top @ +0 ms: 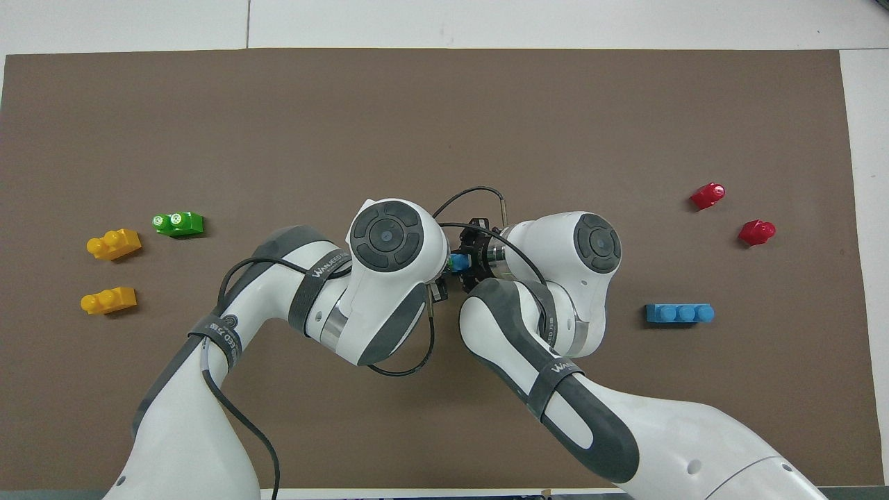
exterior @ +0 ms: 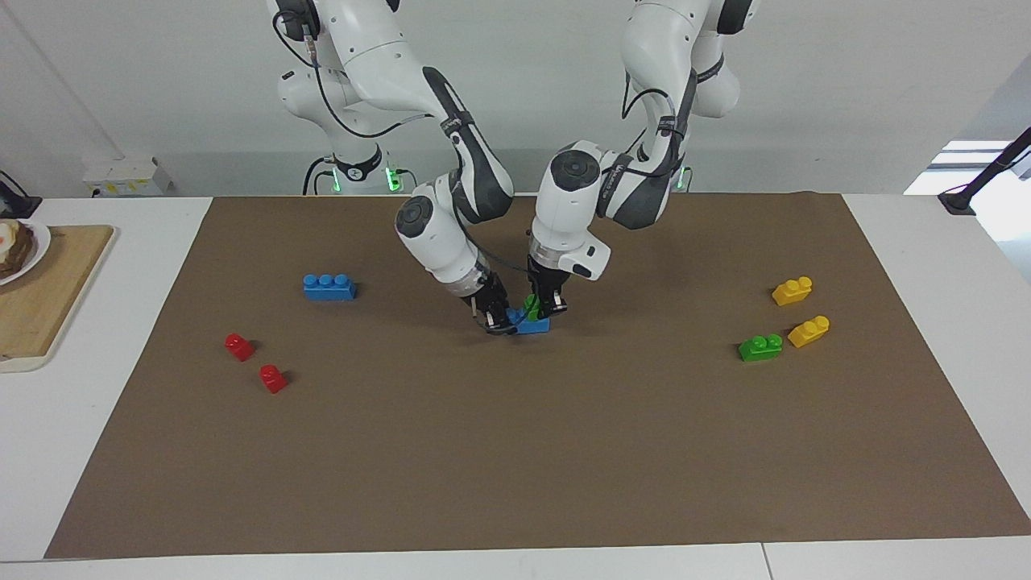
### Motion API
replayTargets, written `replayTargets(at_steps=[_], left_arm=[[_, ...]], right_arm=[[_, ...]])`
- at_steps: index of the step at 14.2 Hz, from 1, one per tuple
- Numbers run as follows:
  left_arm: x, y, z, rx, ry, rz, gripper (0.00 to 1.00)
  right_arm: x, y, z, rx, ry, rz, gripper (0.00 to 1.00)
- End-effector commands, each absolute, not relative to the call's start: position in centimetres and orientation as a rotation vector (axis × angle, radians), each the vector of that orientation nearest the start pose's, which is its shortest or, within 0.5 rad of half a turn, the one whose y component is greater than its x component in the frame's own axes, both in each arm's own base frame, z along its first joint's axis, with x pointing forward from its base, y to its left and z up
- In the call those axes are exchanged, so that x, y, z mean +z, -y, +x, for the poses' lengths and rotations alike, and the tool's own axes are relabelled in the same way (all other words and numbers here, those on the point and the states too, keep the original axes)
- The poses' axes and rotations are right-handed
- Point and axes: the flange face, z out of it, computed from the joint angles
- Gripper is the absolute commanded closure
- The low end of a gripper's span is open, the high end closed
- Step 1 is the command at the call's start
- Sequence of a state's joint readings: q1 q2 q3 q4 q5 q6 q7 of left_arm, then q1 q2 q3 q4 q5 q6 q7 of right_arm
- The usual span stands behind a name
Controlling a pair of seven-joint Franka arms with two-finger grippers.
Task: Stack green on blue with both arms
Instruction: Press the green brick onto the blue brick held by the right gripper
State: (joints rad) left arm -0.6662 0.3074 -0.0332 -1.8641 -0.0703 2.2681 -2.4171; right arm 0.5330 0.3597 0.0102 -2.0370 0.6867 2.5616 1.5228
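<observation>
Where the two arms meet at the middle of the facing view, a small bright green brick [exterior: 531, 304] is held just above a longer bright blue brick [exterior: 532, 325], which rests on the brown mat [exterior: 515, 451]. Only part of the green brick shows between the black fingers, and its studs are hidden. The blue brick shows its flat front face and one end; in the overhead view only a sliver of it [top: 458, 262] appears between the two wrists.

The left gripper [exterior: 551, 306], coming down from the upper right of the facing view, is clenched on the green brick from above, its fingers pointing almost straight down. The right gripper [exterior: 498, 320], reaching in from the upper left, is tilted and clamped on the end of the blue brick toward the left of the frame.

A second blue brick [exterior: 329, 287] lies at left centre, with two red bricks [exterior: 239, 346] [exterior: 273, 378] lower left of it. At the right of the frame lie a second green brick [exterior: 760, 347] and two yellow bricks [exterior: 792, 291] [exterior: 809, 331], the green one just beside the lower yellow one. A wooden board [exterior: 48, 298] sits at the left edge, off the mat
</observation>
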Motion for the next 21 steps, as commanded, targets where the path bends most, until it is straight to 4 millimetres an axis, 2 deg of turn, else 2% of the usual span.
replayTargets(at_steps=[1, 9, 14, 16, 21], left_arm=[[35.4, 41.4, 48.2, -0.070, -2.336, 1.940, 1.00], [33.7, 40.6, 47.4, -0.062, -2.215, 2.124, 1.00], [32.8, 40.5, 47.2, -0.056, -2.184, 2.117, 1.00], [31.5, 40.5, 47.0, -0.058, -2.194, 2.128, 1.00], [31.3, 40.3, 47.5, -0.050, -2.155, 2.120, 1.00]], right_arm=[[27.1, -30.5, 52.6, 0.377, -1.904, -1.985, 1.00], [27.1, -30.5, 52.6, 0.377, -1.904, -1.985, 1.00], [27.1, -30.5, 52.6, 0.377, -1.904, -1.985, 1.00], [27.1, -30.5, 52.6, 0.377, -1.904, -1.985, 1.00], [27.1, -30.4, 52.6, 0.376, -1.906, -1.984, 1.00]])
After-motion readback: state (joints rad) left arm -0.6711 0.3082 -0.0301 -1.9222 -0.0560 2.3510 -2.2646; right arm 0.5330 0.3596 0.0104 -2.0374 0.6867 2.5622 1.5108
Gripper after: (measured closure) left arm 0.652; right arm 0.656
